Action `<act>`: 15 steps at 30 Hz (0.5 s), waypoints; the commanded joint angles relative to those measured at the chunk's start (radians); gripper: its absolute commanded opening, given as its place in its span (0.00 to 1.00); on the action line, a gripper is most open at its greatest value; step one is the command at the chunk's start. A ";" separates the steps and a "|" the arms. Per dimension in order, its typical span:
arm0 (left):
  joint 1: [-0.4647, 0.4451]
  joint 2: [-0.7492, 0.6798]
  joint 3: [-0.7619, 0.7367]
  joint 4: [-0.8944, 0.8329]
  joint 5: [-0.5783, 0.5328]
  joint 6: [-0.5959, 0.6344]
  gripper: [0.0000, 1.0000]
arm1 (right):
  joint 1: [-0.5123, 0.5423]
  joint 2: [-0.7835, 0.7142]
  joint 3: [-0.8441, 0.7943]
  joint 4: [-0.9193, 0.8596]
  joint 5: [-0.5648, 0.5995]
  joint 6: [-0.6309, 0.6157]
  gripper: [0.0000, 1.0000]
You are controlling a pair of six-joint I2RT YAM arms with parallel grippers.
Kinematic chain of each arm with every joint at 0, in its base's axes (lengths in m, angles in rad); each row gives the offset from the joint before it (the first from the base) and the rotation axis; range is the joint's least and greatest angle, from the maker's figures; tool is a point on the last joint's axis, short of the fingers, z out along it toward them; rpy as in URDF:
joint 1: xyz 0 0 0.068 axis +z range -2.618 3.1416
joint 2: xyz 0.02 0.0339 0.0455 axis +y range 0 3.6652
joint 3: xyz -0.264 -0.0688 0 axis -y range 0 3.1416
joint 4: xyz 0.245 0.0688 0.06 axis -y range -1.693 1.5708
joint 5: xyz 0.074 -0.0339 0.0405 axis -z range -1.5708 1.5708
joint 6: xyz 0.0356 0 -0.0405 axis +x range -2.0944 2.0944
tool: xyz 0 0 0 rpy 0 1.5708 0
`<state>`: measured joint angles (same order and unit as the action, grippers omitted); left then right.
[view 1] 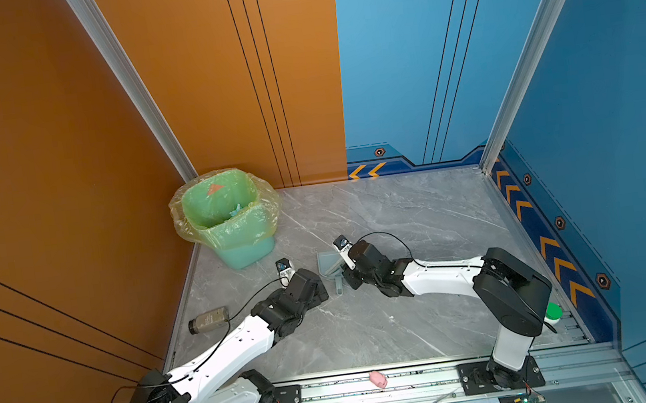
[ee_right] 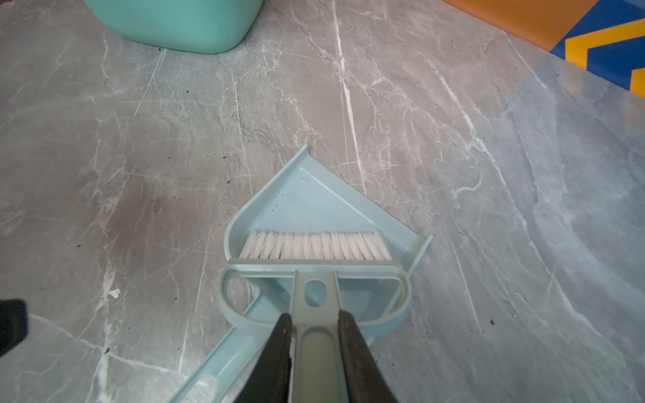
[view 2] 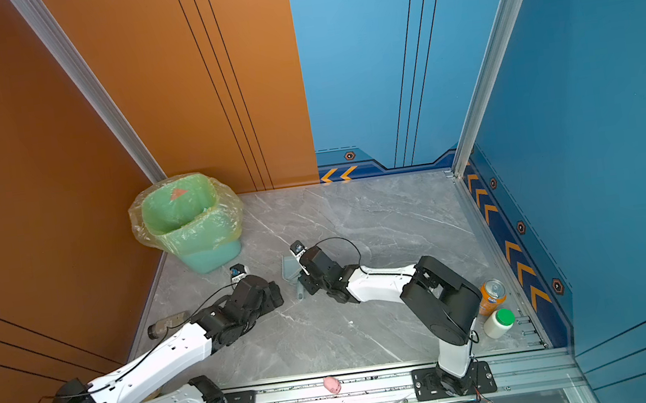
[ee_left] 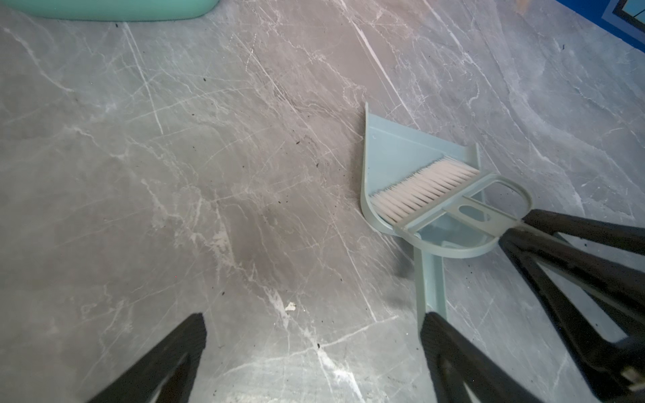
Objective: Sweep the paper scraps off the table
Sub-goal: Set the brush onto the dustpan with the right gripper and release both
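Note:
My right gripper [ee_right: 314, 314] is shut on the handle of the grey-blue brush [ee_right: 314, 249]. The brush's white bristles rest inside the dustpan [ee_right: 314, 206], which lies flat on the grey marble table [view 1: 399, 218]. My left gripper [ee_left: 314, 319] stands open just above the bare table, one fingertip near the end of the dustpan's handle [ee_left: 431, 279]. In both top views only the right gripper is at the dustpan [view 2: 289, 267], the left one is to its left. The only paper scraps showing, an orange one [view 1: 214, 188] and a light blue one [view 1: 236, 209], lie in the bin. A tiny white fleck [ee_left: 290, 306] lies on the table.
A green bin [view 1: 229, 239] with a plastic liner stands at the back left corner. A brown bottle [view 1: 208, 320] lies by the left edge. An orange can [view 2: 491, 295] and a green-capped white bottle [view 2: 499, 323] stand at the right. A pink pig toy [view 1: 378, 379] sits on the front rail.

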<state>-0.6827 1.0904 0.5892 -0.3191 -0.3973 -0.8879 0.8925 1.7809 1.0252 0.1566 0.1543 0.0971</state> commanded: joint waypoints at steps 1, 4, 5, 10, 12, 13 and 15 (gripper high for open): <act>0.012 0.003 -0.014 -0.015 -0.010 -0.006 0.98 | 0.019 0.018 0.031 -0.036 0.049 0.003 0.28; 0.014 0.002 -0.012 -0.017 -0.009 -0.003 0.98 | 0.031 0.019 0.033 -0.050 0.067 -0.002 0.30; 0.015 0.002 -0.012 -0.018 -0.009 -0.003 0.98 | 0.032 0.019 0.033 -0.053 0.072 -0.002 0.30; 0.016 0.001 -0.011 -0.018 -0.009 -0.002 0.98 | 0.040 0.018 0.030 -0.072 0.083 0.000 0.32; 0.016 0.002 -0.010 -0.018 -0.009 -0.002 0.98 | 0.043 0.017 0.027 -0.077 0.089 0.002 0.33; 0.016 0.003 -0.010 -0.018 -0.009 -0.002 0.98 | 0.045 0.017 0.026 -0.078 0.092 0.002 0.33; 0.016 0.004 -0.011 -0.018 -0.009 0.000 0.98 | 0.046 0.013 0.022 -0.081 0.094 0.004 0.34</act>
<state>-0.6796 1.0904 0.5892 -0.3191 -0.3969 -0.8879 0.9329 1.7847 1.0332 0.1120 0.2150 0.0967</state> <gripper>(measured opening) 0.978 0.335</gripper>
